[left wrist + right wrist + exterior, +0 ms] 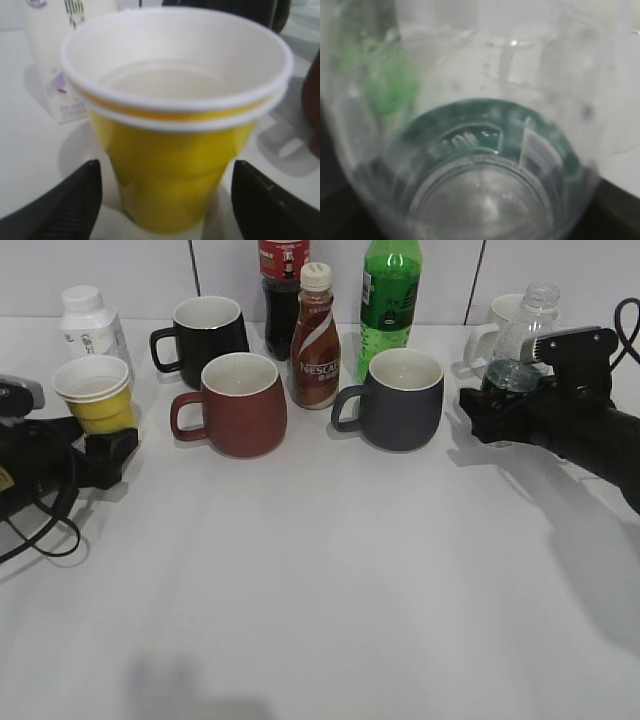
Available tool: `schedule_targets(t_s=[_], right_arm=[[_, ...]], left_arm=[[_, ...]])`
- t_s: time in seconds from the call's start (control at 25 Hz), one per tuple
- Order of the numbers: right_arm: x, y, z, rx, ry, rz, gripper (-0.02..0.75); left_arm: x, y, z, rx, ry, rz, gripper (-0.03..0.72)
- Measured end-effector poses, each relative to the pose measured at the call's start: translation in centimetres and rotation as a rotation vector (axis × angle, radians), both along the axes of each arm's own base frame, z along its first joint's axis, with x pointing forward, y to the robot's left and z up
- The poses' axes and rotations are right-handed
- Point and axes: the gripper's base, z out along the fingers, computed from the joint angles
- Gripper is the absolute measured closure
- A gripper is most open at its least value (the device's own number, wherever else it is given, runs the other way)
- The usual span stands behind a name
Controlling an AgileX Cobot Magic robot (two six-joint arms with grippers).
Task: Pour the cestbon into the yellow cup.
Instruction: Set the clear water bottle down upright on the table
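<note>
The yellow cup [97, 400] stands at the far left, white inside. My left gripper [105, 455] is open around its base; in the left wrist view the cup [172, 165] sits between my two black fingers [165, 200] with a gap on each side. The cestbon [522, 340], clear with a dark green label and no cap, leans slightly at the far right. My right gripper [490, 420] is open around it low down. In the right wrist view the bottle [480, 150] fills the frame and hides the fingertips.
Behind the middle stand a red mug [240, 405], a black mug [208, 332], a grey-blue mug [400, 398], a Nescafe bottle [315, 340], a cola bottle [283, 290] and a green soda bottle [390, 300]. A white bottle [90, 325] stands behind the cup, a white mug [497, 320] behind the cestbon.
</note>
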Motion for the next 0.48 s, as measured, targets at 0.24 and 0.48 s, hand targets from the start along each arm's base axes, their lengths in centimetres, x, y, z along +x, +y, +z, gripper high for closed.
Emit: schedule_targets(t_s=[0.24, 0.48], right_arm=[[-0.8, -0.2, -0.5, 0.005, 0.026, -0.011, 0.118], [-2.6, -0.5, -0.4, 0.012, 0.058, -0.024, 0.115]], left_arm=[[-1.1, 0.1, -0.4, -0.003, 0.025, 0.001, 0.071], [-3.2, 0.3, 0.2, -0.046, 0.062, 0.018, 0.071]])
